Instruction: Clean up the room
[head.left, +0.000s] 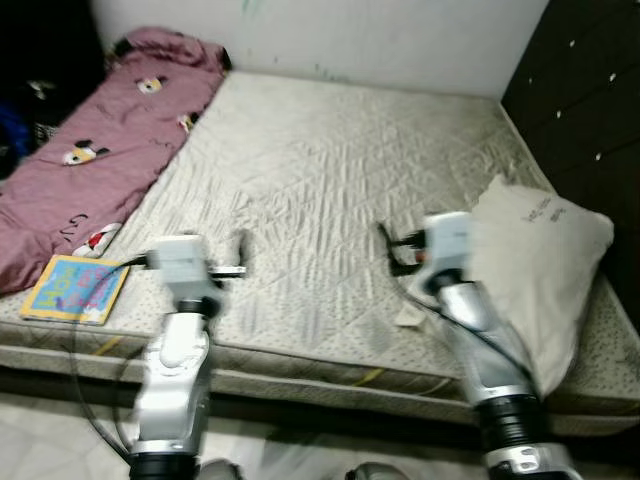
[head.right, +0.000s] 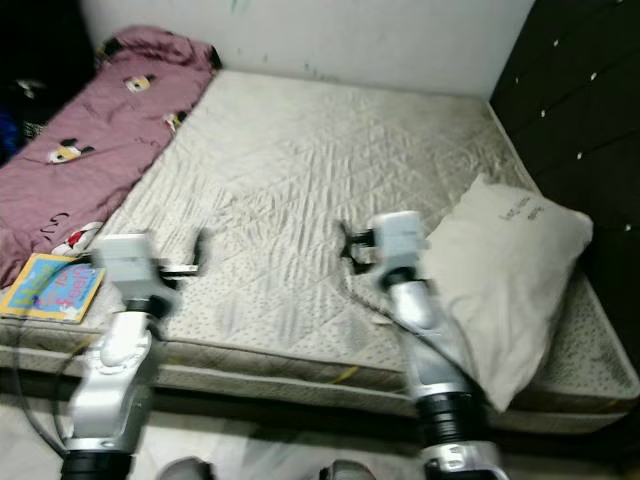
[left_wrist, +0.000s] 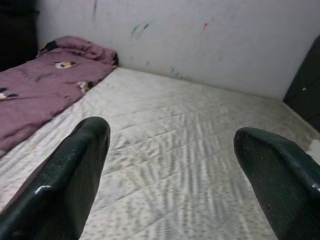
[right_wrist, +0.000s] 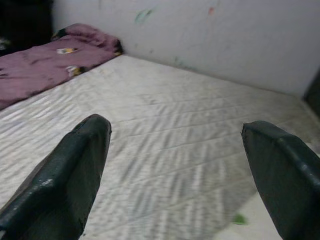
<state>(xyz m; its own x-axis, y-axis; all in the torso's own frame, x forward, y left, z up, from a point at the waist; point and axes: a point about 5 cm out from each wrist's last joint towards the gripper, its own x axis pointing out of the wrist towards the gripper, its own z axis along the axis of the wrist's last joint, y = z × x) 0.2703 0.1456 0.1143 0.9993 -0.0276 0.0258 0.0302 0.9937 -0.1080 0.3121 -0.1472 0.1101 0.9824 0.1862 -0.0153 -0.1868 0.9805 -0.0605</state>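
Note:
A grey quilted mattress lies before me. Along its left side is a maroon blanket with cartoon prints. A colourful picture book rests at the front left corner. A pale pillow slumps on the front right edge. My left gripper hovers above the mattress front, right of the book, and is open and empty. My right gripper hangs just left of the pillow, also open with nothing between its fingers. A corner of the pillow lies under the right arm.
A dark headboard stands close along the bed's right side. A white wall with colour marks runs behind the bed. Dark clutter sits at the far left. Tiled floor shows below the mattress edge.

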